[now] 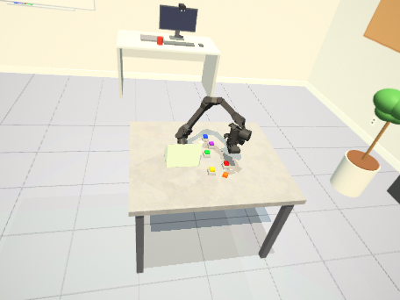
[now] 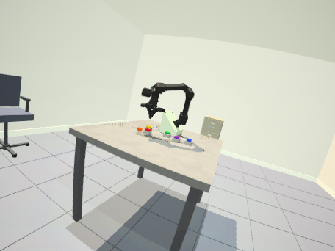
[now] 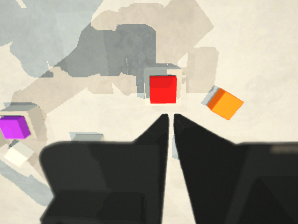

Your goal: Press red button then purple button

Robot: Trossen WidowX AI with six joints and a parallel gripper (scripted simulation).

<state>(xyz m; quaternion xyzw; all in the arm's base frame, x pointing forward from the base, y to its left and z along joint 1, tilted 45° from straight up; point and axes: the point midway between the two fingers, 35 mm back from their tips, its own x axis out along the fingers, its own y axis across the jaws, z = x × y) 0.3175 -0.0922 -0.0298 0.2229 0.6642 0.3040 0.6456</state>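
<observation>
Black end effector (image 3: 170,118) closed, empty; hides table below red button (image 3: 163,89).

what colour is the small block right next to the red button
Orange. The block lies tilted just right of the red button, clearest in the wrist view.
</observation>
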